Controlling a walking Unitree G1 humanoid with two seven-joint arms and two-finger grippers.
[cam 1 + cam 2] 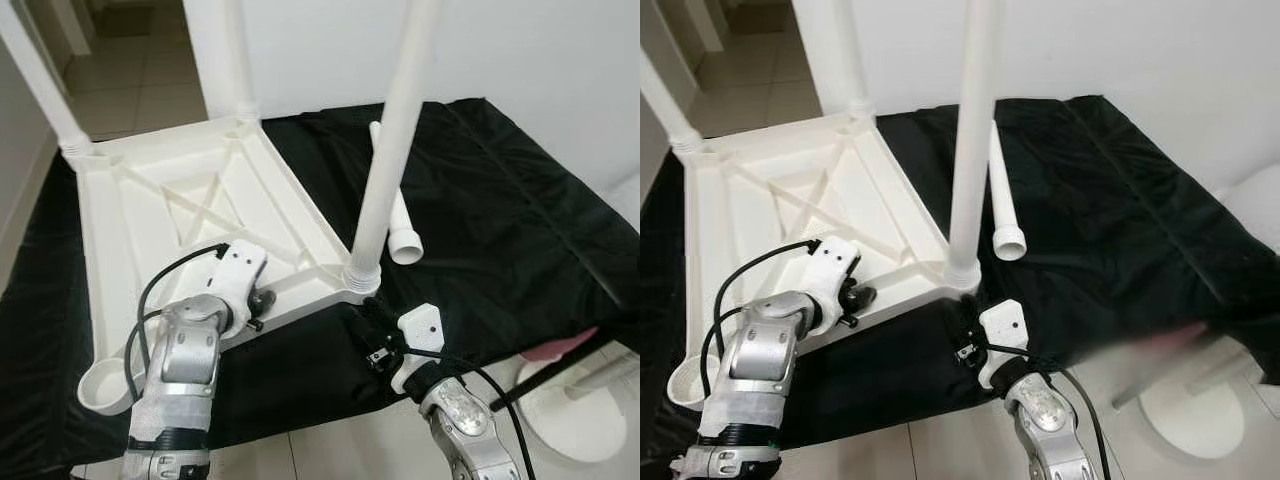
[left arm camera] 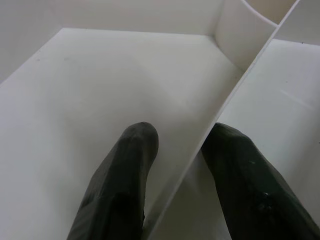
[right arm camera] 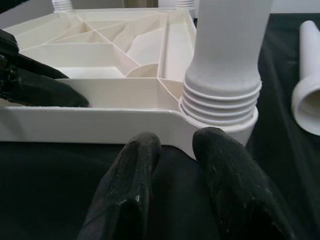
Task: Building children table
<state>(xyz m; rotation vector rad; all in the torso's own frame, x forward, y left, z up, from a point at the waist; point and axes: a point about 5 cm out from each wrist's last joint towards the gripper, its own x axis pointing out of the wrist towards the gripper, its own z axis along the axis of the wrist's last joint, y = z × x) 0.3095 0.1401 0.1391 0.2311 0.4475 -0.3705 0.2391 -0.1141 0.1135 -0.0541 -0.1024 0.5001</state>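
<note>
A white plastic children's table [image 1: 180, 190] lies upside down on a black cloth [image 1: 500, 200]. Three legs stand screwed into its corners, the nearest one [image 1: 390, 150] at the front right corner. The front left socket [image 1: 105, 385] holds no leg. A loose leg [image 1: 405, 235] lies on the cloth just right of the table. My left gripper [image 1: 262, 302] is at the table's front edge, open, its fingers [image 2: 135, 150] straddling a thin rib [image 2: 240, 80]. My right gripper [image 3: 177, 145] is slightly open, with its tips right at the corner under the threaded leg base [image 3: 220, 100].
The cloth-covered surface ends close in front of me, with tiled floor [image 1: 300, 450] below. A round white object [image 1: 570, 410] and something pink [image 1: 560, 347] sit low at the right. A white wall [image 1: 540, 60] stands behind, and a doorway with tiles [image 1: 130, 80] is at the back left.
</note>
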